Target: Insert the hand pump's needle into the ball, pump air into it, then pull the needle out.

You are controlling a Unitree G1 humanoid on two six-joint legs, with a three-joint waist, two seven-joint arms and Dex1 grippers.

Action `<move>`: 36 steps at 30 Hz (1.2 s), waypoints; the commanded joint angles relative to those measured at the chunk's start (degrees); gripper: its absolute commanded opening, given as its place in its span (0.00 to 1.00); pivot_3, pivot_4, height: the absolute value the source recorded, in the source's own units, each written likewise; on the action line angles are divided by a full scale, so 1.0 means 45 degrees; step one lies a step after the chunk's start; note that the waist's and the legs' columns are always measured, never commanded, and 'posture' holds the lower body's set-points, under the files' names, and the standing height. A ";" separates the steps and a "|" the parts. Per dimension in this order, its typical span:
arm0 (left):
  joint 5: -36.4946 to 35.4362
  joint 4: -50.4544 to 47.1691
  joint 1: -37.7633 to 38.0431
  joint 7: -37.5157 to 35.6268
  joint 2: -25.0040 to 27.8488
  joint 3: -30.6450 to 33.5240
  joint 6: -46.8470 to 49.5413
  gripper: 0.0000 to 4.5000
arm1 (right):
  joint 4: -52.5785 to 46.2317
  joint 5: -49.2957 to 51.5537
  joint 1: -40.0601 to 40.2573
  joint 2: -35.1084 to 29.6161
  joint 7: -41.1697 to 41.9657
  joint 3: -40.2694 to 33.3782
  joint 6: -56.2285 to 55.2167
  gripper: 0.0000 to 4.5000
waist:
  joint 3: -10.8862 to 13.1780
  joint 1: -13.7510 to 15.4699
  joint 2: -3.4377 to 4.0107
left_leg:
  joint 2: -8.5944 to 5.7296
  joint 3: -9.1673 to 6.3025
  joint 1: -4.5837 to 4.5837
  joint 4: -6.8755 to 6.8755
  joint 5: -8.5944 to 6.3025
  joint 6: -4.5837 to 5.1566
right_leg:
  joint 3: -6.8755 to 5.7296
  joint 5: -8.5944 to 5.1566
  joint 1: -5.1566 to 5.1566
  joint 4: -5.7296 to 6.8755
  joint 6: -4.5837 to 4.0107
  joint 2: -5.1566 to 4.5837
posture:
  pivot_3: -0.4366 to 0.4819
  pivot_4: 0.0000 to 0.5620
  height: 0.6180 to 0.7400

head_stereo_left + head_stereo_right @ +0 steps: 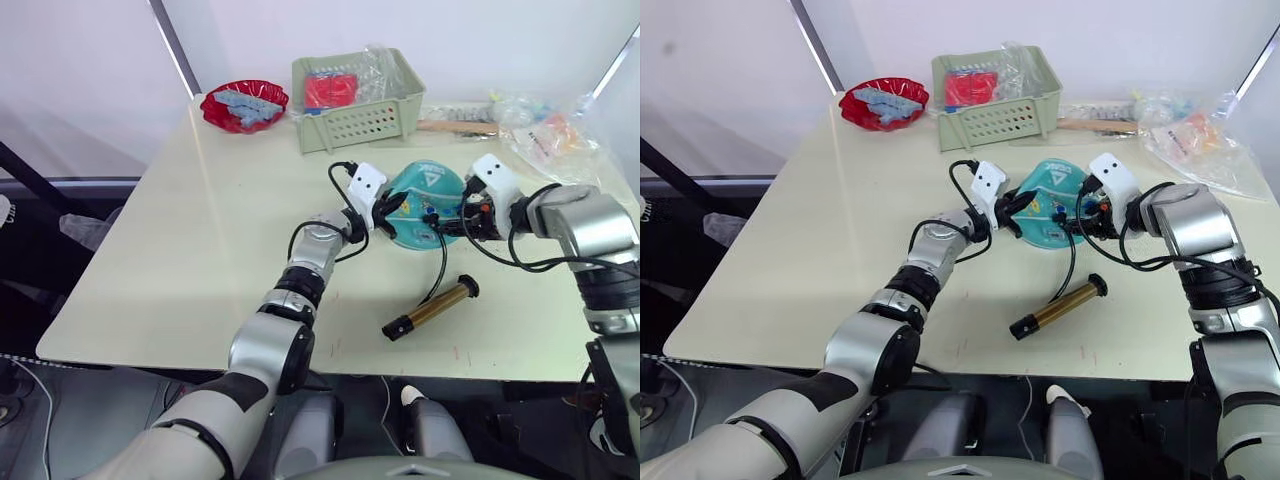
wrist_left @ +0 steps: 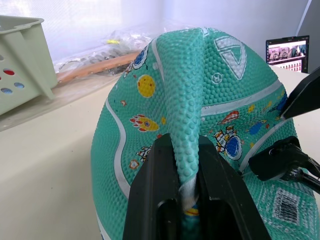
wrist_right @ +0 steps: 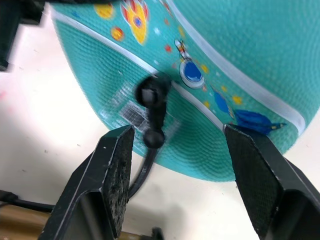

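Ball (image 2: 200, 100) fold pinched in left gripper (image 2: 186, 165); right gripper (image 3: 180, 150) spread beside.

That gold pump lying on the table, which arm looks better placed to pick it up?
Probably the right. Its gripper is open near the hose end, while the left gripper pinches a fold of the teal rubber ball. The bronze-gold hand pump lies nearer the right arm.
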 commanded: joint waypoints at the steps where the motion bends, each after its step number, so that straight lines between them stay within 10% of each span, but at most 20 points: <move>1: 0.0423 0.0750 0.0429 -0.0386 -0.0195 -0.0614 0.0473 0.00 | -0.1556 0.0454 0.0695 0.0401 -0.1048 -0.1247 -0.0156 0.66 | 0.0000 0.0008 -0.0001 | 0.0000 -0.0001 0.0000 0.0001 0.0000 0.0000 | -0.0001 0.0000 0.0002 0.0000 0.0001 0.0000 | 0.48 0.27 0.97; 36: 0.0393 0.0736 0.0433 -0.0281 -0.0154 -0.0585 0.0525 0.00 | 0.0199 0.0728 0.0590 0.2180 -0.3752 -0.0899 -0.1518 0.66 | 0.0002 -0.0024 0.0001 | -0.0001 0.0013 0.0015 0.0005 0.0003 0.0003 | 0.0008 0.0001 0.0012 0.0012 0.0000 0.0010 | 0.48 0.27 0.97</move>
